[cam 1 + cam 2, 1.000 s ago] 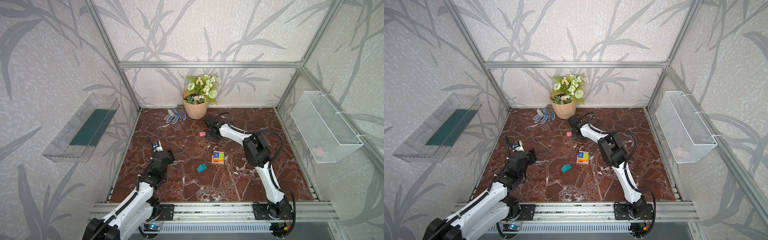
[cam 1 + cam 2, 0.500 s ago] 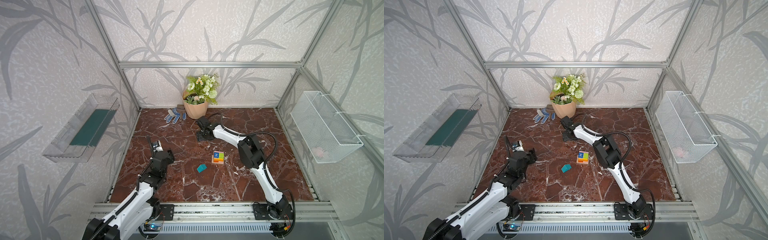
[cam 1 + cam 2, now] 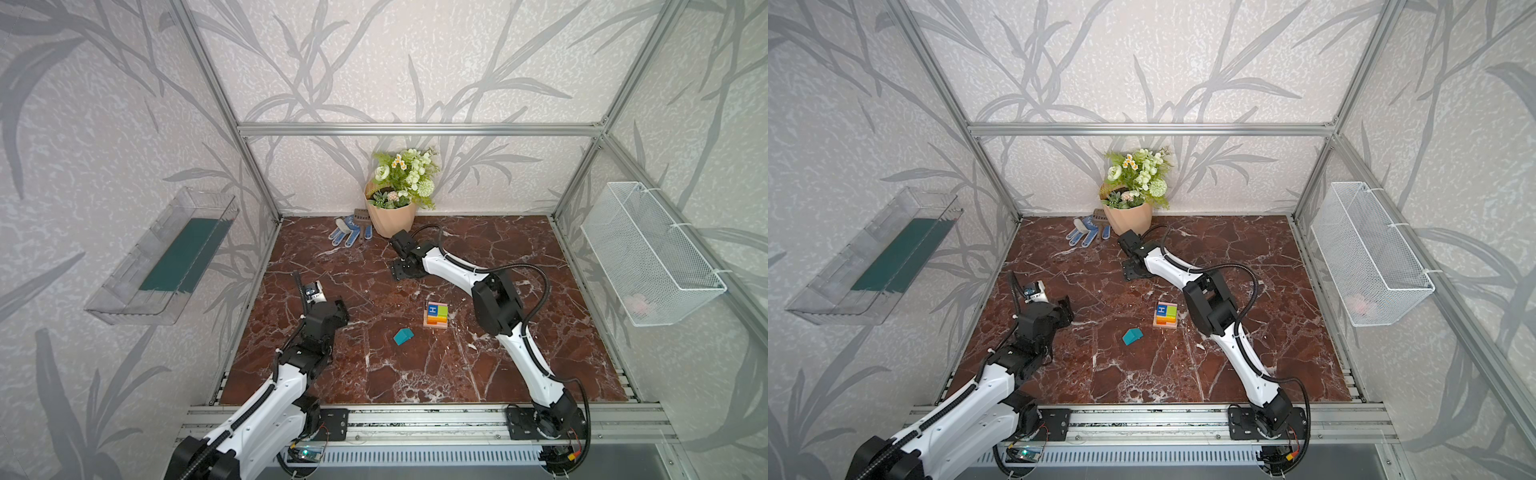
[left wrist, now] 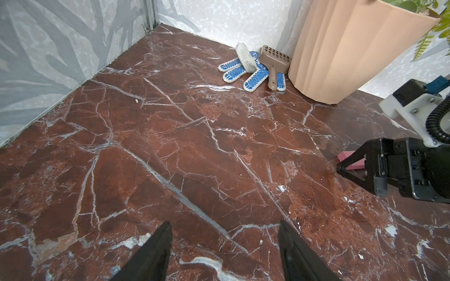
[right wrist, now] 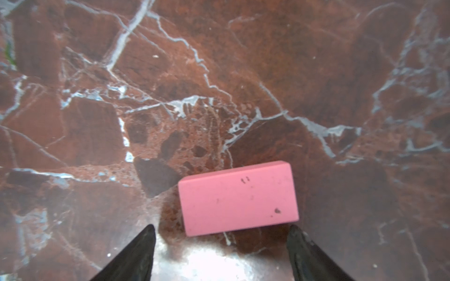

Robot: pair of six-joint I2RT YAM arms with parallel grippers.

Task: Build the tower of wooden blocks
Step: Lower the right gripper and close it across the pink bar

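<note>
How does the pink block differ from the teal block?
The pink block is a plain oblong; the teal block is house-shaped with a sloped top. The pink block lies just ahead of the open right claw; the teal block lies alone near the stack. Both rest loose on the floor.

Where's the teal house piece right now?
In both top views the teal house piece lies on the marble floor near the middle, just left of and in front of the tower.

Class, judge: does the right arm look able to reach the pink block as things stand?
Probably yes: the open right gripper hovers just short of the pink block, with only bare marble between them.
</note>
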